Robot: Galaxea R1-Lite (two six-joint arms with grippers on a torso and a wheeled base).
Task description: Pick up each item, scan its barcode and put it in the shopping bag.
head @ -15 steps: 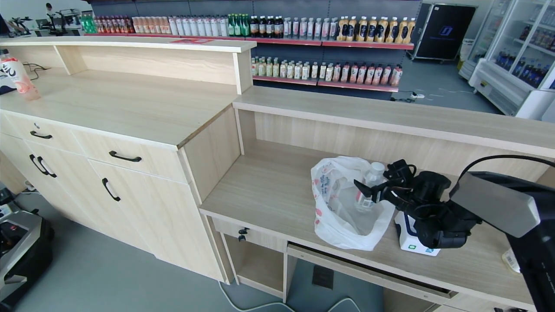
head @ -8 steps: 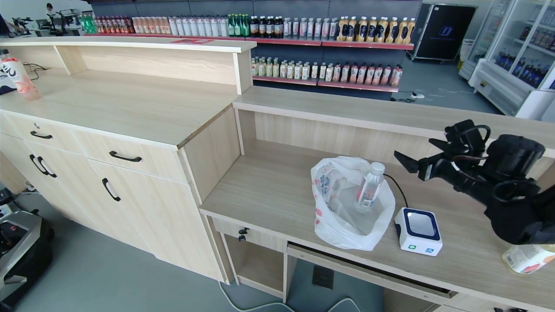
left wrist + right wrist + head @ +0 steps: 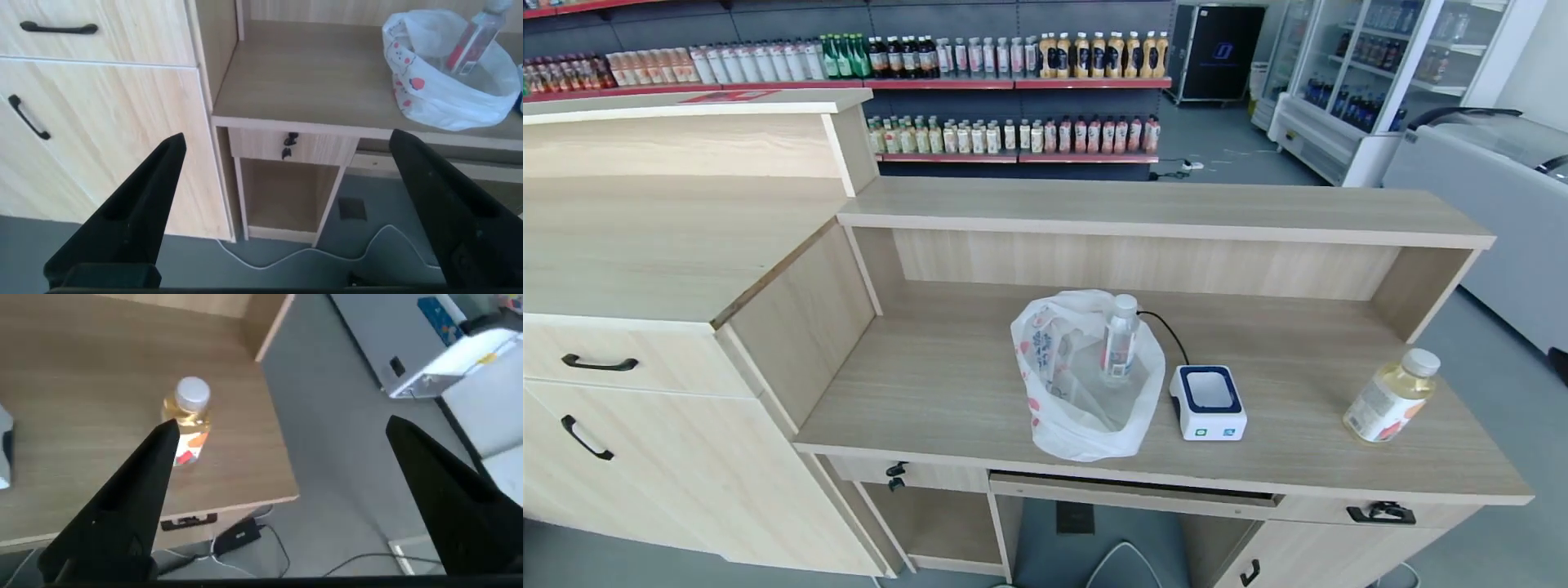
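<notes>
A white shopping bag point(image 3: 1086, 384) stands open on the lower counter point(image 3: 947, 384), with a clear water bottle point(image 3: 1120, 339) upright inside it. Right beside the bag sits a white and blue barcode scanner point(image 3: 1209, 400). A yellow drink bottle point(image 3: 1390, 396) stands near the counter's right end. My left gripper point(image 3: 286, 139) is open, low in front of the counter's left end, with the bag point(image 3: 441, 90) and its bottle point(image 3: 478, 37) beyond it. My right gripper point(image 3: 282, 425) hangs open and empty in front of the counter's right end, short of the yellow drink bottle point(image 3: 189, 416).
A raised shelf point(image 3: 1160, 212) runs along the back of the counter. A taller counter point(image 3: 645, 245) with drawers adjoins on the left. The scanner's cable point(image 3: 1168, 331) trails behind the bag. A chest freezer point(image 3: 1503, 204) stands to the right, with bottle racks point(image 3: 1013, 131) behind.
The right gripper moved away from the clear bottle in the bag, drew back up and to the right, and left the head view. The head camera itself has turned.
</notes>
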